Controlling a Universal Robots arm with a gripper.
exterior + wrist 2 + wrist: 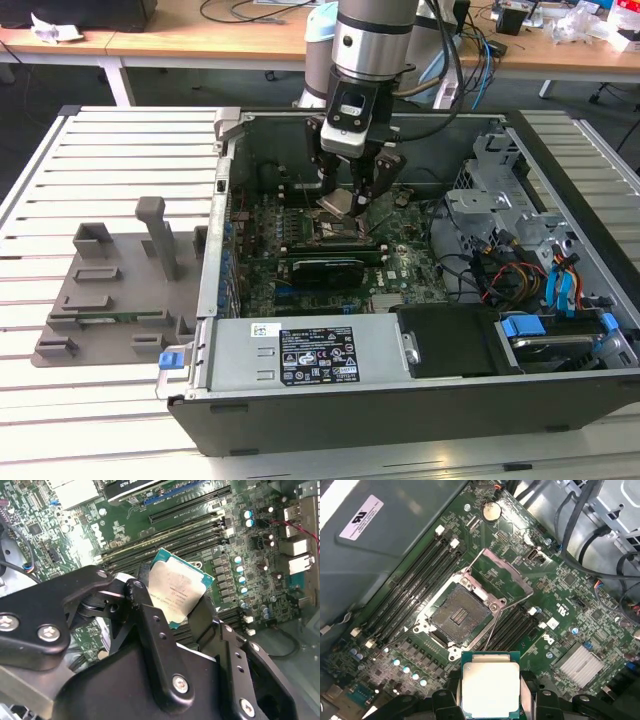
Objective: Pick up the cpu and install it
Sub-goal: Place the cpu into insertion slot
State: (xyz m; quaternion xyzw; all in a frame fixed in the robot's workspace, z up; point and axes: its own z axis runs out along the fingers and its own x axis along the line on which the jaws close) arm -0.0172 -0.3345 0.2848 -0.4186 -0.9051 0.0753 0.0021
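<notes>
We see the gripper (345, 203) reaching down into an open case (400, 420). Its two black fingers (150, 625) are clamped narrowly on opposite edges of the cpu (179, 591).

The cpu is held tilted above the green motherboard (560, 600), close to the socket (459, 616) but apart from it. In the first wrist view the socket lies bare, with its metal plate (502, 575) swung up and open.

Fine dark print runs across the cpu's silver top in the second wrist view, too small for us to make out. A black sticker (318, 353) with white marks sits on the grey power supply (250, 350) at the front of the case. A white sticker (367, 516) sits on grey sheet metal in the first wrist view. We cannot make out the wording of either.

In the second wrist view the gripper's body covers one corner of the cpu. In the exterior view the fingers are just above the socket, and a black card (325, 268) lies just in front of it. To the exterior view's left, a grey fixture (110, 290) rests on the slatted table (110, 140).
</notes>
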